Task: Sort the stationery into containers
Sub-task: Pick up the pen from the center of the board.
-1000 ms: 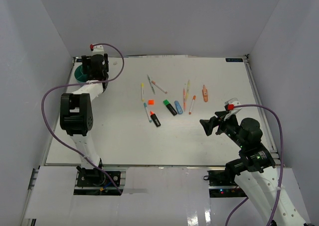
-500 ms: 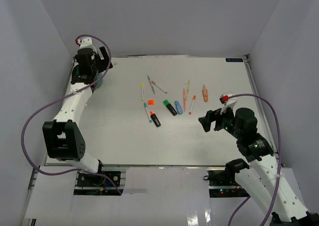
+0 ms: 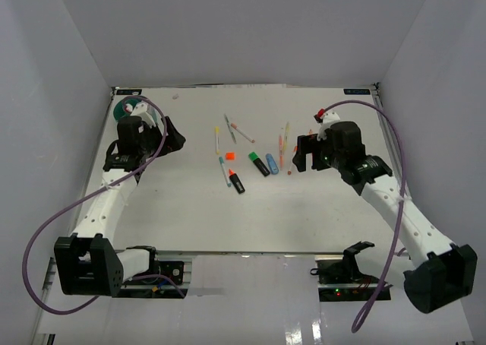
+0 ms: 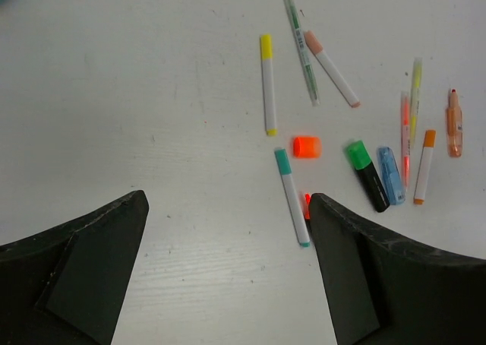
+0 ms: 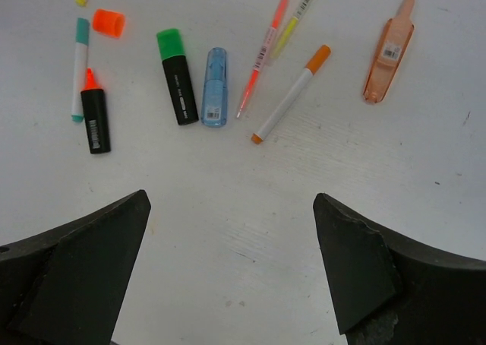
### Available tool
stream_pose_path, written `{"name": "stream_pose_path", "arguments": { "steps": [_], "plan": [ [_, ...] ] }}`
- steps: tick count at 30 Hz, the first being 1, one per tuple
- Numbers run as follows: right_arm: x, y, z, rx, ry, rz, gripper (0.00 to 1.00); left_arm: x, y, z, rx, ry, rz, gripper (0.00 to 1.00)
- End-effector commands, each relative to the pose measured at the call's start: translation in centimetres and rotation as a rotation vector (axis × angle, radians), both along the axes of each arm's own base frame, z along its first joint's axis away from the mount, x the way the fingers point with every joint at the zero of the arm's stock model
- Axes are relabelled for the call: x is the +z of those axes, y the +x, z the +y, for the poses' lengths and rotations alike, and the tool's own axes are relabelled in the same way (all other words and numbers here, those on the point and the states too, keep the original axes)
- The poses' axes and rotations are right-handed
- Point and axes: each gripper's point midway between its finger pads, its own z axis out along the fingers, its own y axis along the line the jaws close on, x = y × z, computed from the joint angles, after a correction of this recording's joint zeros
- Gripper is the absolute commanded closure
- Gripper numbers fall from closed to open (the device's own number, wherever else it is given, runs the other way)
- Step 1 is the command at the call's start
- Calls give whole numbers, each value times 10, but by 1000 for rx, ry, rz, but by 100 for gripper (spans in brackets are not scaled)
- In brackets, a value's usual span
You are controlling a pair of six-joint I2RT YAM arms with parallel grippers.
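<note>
1. the left fingers are hovering over the left part of the white surface, spread wide and holding nothing.
2. the right fingers are hanging just right of an orange-capped white pen, gaping wide with nothing between them.
3. the round teal plastic organiser is sitting at the far left corner of the surface, behind the left arm and well apart from the other items.
4. near the middle, a green-capped black highlighter and a translucent blue highlighter are lying side by side, close to touching.
5. an orange-tipped black highlighter is lying beside a teal-capped white pen, with a loose orange cap just beyond them.
6. a thin pink pen and a thin yellow pen are lying close by the orange-capped pen; a flat peach item with a pointed tip is lying further right, apart.
7. further back, a yellow-capped white pen is lying alone, while a thin green pen and a pink-capped white pen are forming a narrow v.
</note>
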Motion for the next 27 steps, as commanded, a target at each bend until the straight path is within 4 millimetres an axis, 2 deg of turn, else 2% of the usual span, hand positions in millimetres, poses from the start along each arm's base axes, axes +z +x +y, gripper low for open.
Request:
{"name": "stream_pose_path", "arguments": {
  "steps": [1,2,4,5,7,8,14,20,27],
  "plan": [
    [3,31,-4,-141,-10,25,4,13,-12,-7,-29,-35,-54,2],
    [-9,39,-1,-156,-26,59,4,9,-17,-6,-23,-33,-58,2],
    [-11,52,5,-168,-17,59,2,5,-21,-8,-24,-38,-60,2],
    [-23,57,8,-168,-27,86,2,7,-22,-7,-20,-39,-67,2],
    [-28,65,14,-173,-37,91,0,9,-21,-7,-12,-41,-75,2],
    [-40,69,16,-176,-62,116,0,9,-21,-6,-7,-39,-73,2],
    [-79,77,25,-231,-135,187,0,2,-23,-9,-4,-66,-37,2],
    [-110,83,15,-363,-174,242,18,1,-24,-10,-1,-76,-23,2],
    [-131,97,22,-414,-169,286,27,-4,-25,-8,15,-64,-14,2]
  ]
}}
